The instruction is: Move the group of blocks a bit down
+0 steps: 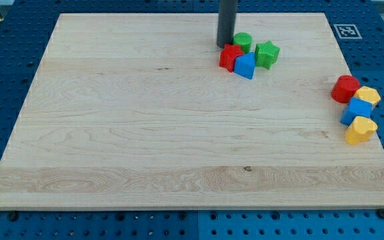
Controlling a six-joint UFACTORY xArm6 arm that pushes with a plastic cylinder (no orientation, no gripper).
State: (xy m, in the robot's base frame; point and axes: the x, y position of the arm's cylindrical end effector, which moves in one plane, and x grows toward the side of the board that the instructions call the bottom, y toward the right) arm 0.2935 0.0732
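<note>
The group of blocks to be moved is taken to be the cluster near the view's top centre of the wooden board (145, 133): a green cylinder (243, 41), a green star (267, 54), a red block (230, 57) of uneven outline and a blue block (245, 66), all touching or just beside one another. My tip (224, 45) is found at the cluster's upper left, just beside the green cylinder and just above the red block; contact cannot be confirmed. The rod carries nothing and has no jaws; it can only push. A second cluster, well apart at the view's right edge, consists of a red cylinder (345, 89), a yellow block (368, 96), a blue block (359, 111) and a yellow heart (360, 131). Because the tip is offset to the left of the group, a downward push is judged likely to drive only the red block, so the cluster may be split and the green star left behind.
</note>
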